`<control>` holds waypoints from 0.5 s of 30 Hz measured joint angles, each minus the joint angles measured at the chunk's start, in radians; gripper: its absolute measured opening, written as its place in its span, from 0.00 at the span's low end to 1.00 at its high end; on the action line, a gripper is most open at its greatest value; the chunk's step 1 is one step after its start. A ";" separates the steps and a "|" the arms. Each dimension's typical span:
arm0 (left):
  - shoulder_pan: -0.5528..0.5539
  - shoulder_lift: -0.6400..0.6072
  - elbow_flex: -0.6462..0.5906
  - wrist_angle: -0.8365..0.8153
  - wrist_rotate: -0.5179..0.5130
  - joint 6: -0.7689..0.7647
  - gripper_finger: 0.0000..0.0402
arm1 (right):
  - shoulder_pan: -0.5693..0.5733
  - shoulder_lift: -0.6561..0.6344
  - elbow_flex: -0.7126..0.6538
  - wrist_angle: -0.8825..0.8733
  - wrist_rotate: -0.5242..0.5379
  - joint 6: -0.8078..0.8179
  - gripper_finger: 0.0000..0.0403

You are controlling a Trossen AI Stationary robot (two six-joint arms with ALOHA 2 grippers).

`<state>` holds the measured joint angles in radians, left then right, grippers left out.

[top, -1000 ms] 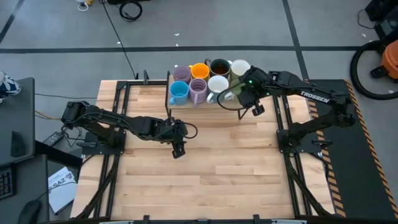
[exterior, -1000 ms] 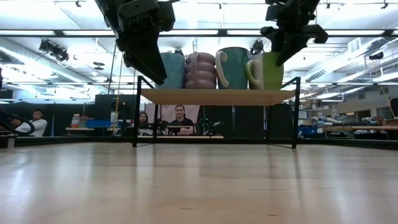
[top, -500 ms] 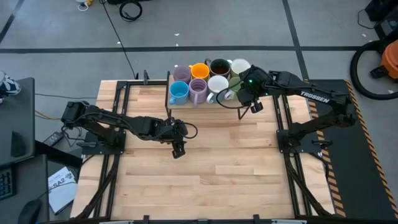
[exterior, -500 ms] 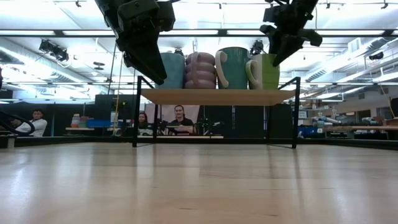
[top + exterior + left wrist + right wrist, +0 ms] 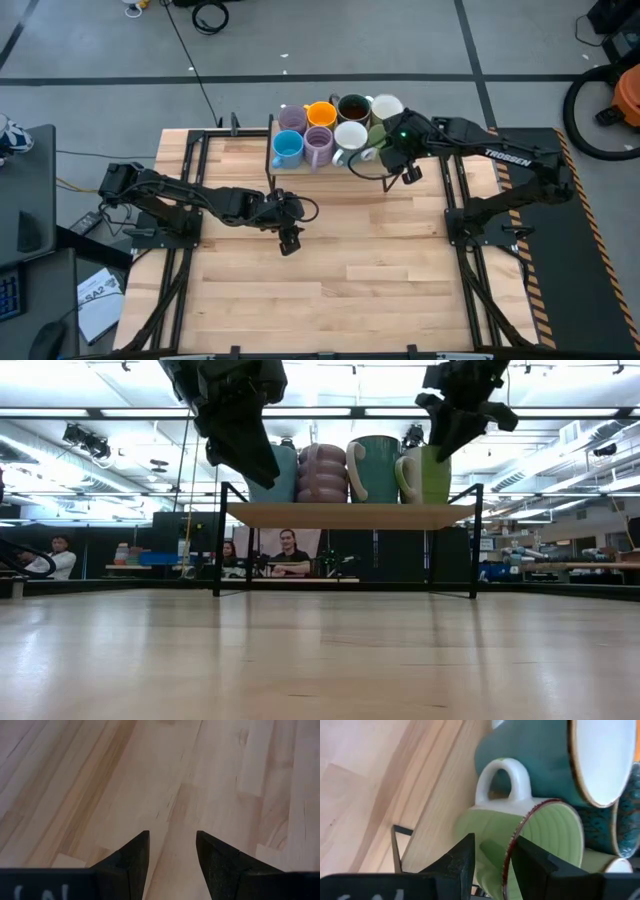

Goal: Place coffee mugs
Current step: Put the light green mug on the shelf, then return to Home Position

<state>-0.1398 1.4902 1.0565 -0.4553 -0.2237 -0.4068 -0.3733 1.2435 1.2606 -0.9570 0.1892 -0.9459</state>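
Note:
Eight mugs stand on a raised wooden shelf [image 5: 300, 165] at the table's far edge. The far row holds lavender [image 5: 291, 118], orange [image 5: 321, 113], dark brown [image 5: 353, 107] and cream [image 5: 387, 107]. In the near row are blue [image 5: 287, 148], lavender [image 5: 319, 145], teal with white inside [image 5: 350, 137] and pale green [image 5: 520, 835]. My right gripper [image 5: 492, 852] is open just above the pale green mug [image 5: 432, 475], one finger on either side of its rim. My left gripper [image 5: 172, 837] is open over bare table, in front of the shelf. My right gripper's fingers [image 5: 462, 855] come from above at the pale green mug's rim [image 5: 512, 845], on the side away from its white handle [image 5: 500, 780]. One finger is outside the wall and one over the mouth. I cannot tell whether they touch it. The mug stands upright on the shelf.
The shelf stands on thin black legs [image 5: 218, 540], with open space beneath it. Black frame rails [image 5: 190, 200] run along both sides of the table. The wooden top [image 5: 370, 260] in front of the shelf is bare. People sit in the room behind [image 5: 290, 550].
My right gripper has risen a little above the pale green mug, which stays standing on the shelf. My left gripper has shifted slightly toward the table's right and risen a little.

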 joint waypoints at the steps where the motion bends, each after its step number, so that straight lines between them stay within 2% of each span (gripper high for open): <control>1: 0.000 0.000 0.000 0.000 0.000 0.000 0.42 | 0.001 -0.003 0.000 0.001 0.006 0.000 0.32; 11: 0.000 0.000 0.000 0.001 0.002 0.002 0.42 | 0.014 -0.074 0.000 0.053 0.028 0.000 0.32; 15: 0.000 -0.012 -0.001 0.021 0.043 0.028 0.42 | 0.033 -0.120 0.000 0.087 0.028 0.000 0.32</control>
<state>-0.1398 1.4782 1.0557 -0.4339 -0.1809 -0.3784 -0.3404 1.1231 1.2606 -0.8698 0.2169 -0.9459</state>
